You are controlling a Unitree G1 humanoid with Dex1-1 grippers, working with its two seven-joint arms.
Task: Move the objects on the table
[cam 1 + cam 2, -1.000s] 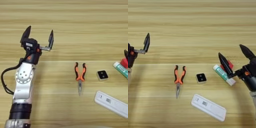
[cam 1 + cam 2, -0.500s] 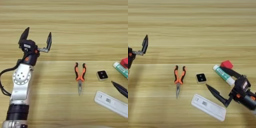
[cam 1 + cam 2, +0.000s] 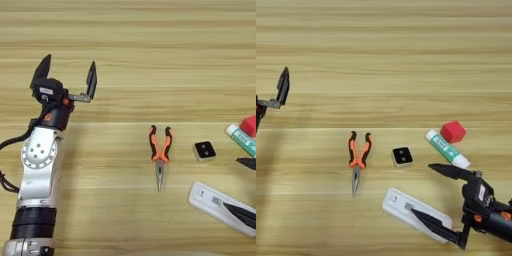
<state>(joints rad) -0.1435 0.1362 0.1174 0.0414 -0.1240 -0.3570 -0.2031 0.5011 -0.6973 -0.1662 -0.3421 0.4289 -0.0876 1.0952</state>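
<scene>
A broad light wooden bench [image 3: 150,60] with horizontal grain stripes fills the view. Largest on it is the robot's left arm, silver and black, rising from seven o'clock to its left pincer [image 3: 67,80] at about ten o'clock, where it hangs with both black fingers spread wide and nothing between them, well apart from every object.

The right pincer [image 3: 438,197] enters from five o'clock. Its two long black fingers are spread wide and grip nothing. One finger lies over the near end of a long flat white bar with a barcode label [image 3: 406,206]; the other points toward the centre, just below a white tube with green print [image 3: 447,148].

The bar lies slanted at about five o'clock. Orange-and-black-handled needle-nose pliers [image 3: 357,160] lie near the centre, tips toward six o'clock. The tube lies at about four o'clock, with a small red cube [image 3: 453,132] touching or just beside its upper end. Smallest is a white square block with a black top [image 3: 402,156], between the pliers and the tube.

The risk: the bar is flat and low, so closing fingers may skid over it or push it sideways. The upper finger sits close to the tube and could knock it into the cube.
</scene>
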